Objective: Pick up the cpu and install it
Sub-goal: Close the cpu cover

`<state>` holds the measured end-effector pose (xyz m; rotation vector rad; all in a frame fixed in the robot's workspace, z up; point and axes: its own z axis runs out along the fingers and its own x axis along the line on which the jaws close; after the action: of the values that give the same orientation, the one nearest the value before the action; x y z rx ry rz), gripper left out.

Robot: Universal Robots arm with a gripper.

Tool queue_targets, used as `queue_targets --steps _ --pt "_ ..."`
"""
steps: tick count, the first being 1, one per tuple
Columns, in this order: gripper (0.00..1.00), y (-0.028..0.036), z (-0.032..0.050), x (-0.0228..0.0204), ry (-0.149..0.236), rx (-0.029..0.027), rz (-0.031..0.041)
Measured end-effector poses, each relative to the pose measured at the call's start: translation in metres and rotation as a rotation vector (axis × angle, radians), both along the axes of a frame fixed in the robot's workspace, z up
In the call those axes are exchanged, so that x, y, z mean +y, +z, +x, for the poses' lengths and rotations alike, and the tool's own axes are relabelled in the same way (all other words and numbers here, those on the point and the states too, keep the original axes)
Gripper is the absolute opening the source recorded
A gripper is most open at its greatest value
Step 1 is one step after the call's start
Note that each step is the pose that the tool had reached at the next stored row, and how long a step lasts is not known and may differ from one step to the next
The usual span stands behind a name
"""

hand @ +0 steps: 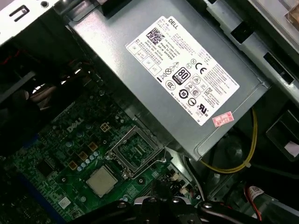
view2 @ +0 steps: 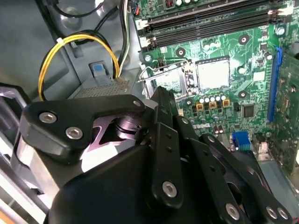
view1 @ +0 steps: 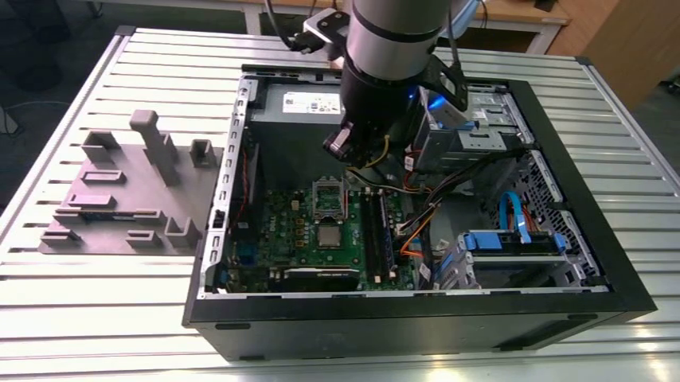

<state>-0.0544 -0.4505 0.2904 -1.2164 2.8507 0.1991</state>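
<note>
- The cpu [view1: 330, 235] lies flat on the green motherboard [view1: 279, 231] inside the open computer case [view1: 425, 318], seated in the socket, just beside its open frame [view1: 328, 199] and on the side of it towards the case's front edge in the exterior view.
- It shows as a small square with a dull silvery-grey top and a thin pale edge in the first wrist view, and as glaring white with a dark edge in the second.
- The socket's hinged frame [hand: 135, 150] stands open, with the cpu covering the contact field.
- The gripper [view1: 340, 147] hangs above the board near the power supply [hand: 168, 84], well clear of the chip and holding nothing that I can see.
- Its pincer is clenched.
- By my judgement the pick-up step is done and the cpu is already in the socket.
- A grey fixture block [view1: 127, 191] sits on the slatted bench [view1: 107, 318] outside the case.
</note>
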Motion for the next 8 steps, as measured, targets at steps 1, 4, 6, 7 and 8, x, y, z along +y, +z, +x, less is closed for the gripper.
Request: queue_targets --steps 1,4,6,7,8 --pt "0.11 -0.0013 0.0010 -0.0001 0.000 0.0000 0.0006" --pt "0.11 -0.0045 0.0050 -0.0001 0.000 0.0001 0.0085" --pt "0.11 -0.0064 0.0072 -0.0001 0.000 0.0001 0.0157" --pt "0.11 -0.0080 0.0074 0.0000 0.000 -0.0001 0.0177" --pt "0.11 -0.0098 0.0073 -0.0001 0.000 0.0000 0.0182"
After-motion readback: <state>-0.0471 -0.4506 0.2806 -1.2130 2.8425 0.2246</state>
